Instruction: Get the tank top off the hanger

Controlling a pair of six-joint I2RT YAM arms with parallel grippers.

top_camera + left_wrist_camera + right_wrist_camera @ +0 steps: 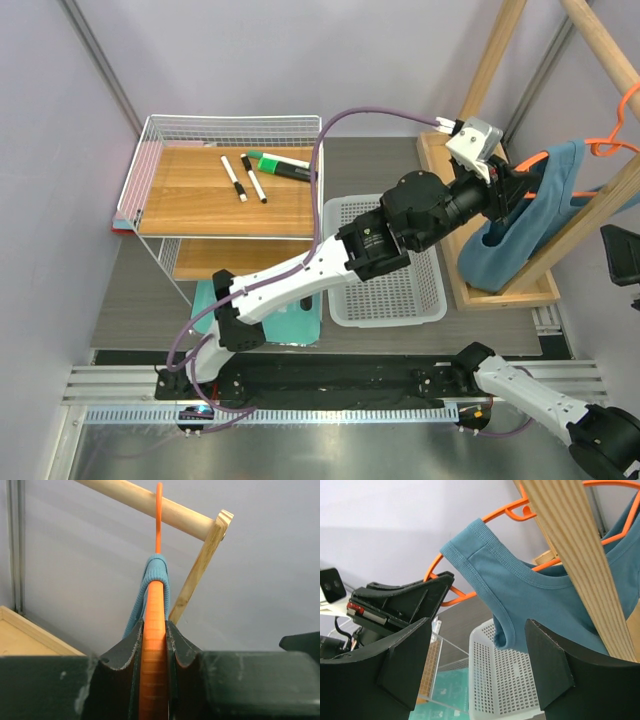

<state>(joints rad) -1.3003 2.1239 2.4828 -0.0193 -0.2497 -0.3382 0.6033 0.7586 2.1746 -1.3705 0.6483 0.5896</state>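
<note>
The orange hanger (610, 140) hangs by its hook from the wooden rail (600, 40) at the right. The teal-blue tank top (520, 235) hangs on it. My left gripper (520, 180) is shut on the hanger's left end. In the left wrist view the jaws (154, 627) clamp the orange bar (152, 650), with a tank top strap (156, 575) just beyond them. My right gripper (477, 665) is open and empty to the right of the rack's slanted post. It shows at the right edge of the top view (622, 255).
A white perforated basket (385, 265) lies below the left arm. A wire shelf with wooden boards (225, 190) holds three markers and a green pen. A mint-green mat (290, 320) lies near the arm bases. The wooden rack frame (500, 290) and its slanted post (575, 555) stand around the garment.
</note>
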